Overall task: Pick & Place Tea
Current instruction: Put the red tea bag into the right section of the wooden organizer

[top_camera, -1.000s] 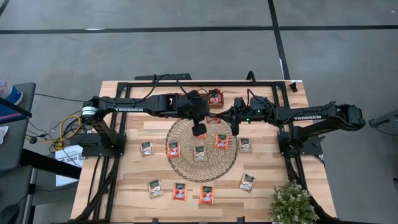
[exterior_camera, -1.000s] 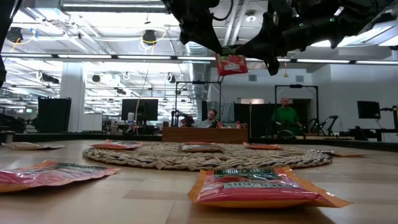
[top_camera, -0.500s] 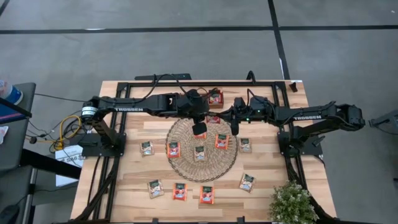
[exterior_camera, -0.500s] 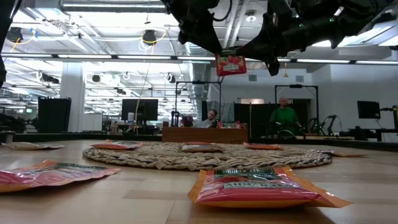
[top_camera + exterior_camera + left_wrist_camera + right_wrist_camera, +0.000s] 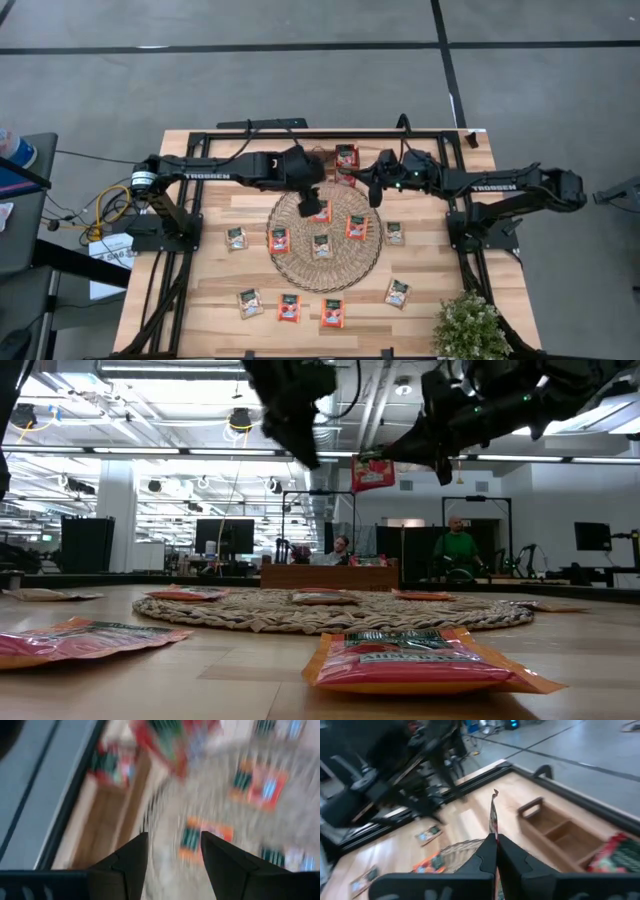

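My right gripper (image 5: 392,454) is shut on a red tea sachet (image 5: 372,473), which hangs in the air above the far edge of the round woven mat (image 5: 323,262). In the right wrist view this sachet (image 5: 493,812) shows edge-on past the fingertips. My left gripper (image 5: 174,840) stands open and empty beside it, tipped down over the mat's far part (image 5: 312,196). Several tea sachets (image 5: 321,245) lie flat on the mat and more (image 5: 289,307) on the table around it. The wooden tray (image 5: 555,831) sits at the far edge. My right gripper pinches the sachet's top edge (image 5: 384,458) between its two fingers, coming in nearly level from the table's right. In the wrist view the sachet (image 5: 493,827) runs on forward from between the fingertips as a thin line. It hangs upright, clear of mat and table.
A potted plant (image 5: 468,328) stands at the near right corner. Another red sachet (image 5: 346,155) lies in the tray at the far edge. Black frame rails (image 5: 210,150) run along the table's sides. People sit and stand in the room beyond the table (image 5: 458,545).
My left gripper has opened and let go of the red sachet, tipped further down and drawn away from it toward the table's left. The sachet stays hanging from my right gripper, which remains shut.
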Motion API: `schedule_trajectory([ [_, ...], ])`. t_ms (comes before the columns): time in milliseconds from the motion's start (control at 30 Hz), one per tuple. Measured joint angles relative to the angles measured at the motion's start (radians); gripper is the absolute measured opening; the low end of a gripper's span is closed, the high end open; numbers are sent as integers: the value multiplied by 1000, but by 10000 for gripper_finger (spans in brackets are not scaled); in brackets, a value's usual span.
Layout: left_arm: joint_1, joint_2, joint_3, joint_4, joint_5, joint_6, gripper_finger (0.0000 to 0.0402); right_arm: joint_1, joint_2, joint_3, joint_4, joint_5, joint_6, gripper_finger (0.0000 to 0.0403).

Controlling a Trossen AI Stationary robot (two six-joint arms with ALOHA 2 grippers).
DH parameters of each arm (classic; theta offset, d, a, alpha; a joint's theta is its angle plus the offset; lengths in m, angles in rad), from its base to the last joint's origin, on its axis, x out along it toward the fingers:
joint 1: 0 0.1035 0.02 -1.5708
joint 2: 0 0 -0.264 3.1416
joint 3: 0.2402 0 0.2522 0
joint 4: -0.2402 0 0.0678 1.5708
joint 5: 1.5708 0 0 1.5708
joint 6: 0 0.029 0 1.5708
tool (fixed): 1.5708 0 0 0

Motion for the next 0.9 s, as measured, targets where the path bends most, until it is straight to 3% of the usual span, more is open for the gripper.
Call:
schedule_trajectory([
  [167, 11, 0, -6, -201, 3, -80, 175, -94, 0, 0, -8, -43, -27, 0],
  [267, 19, -19, -60, -190, 11, -82, 174, -146, 11, 0, -5, -91, -29, 0],
  [600, 74, -214, -422, 207, 219, -119, 174, -223, 142, 30, -9, -138, -37, 0],
  [900, 123, -437, -691, 423, 286, -219, 174, -249, 325, 235, -147, -132, -191, 0],
])
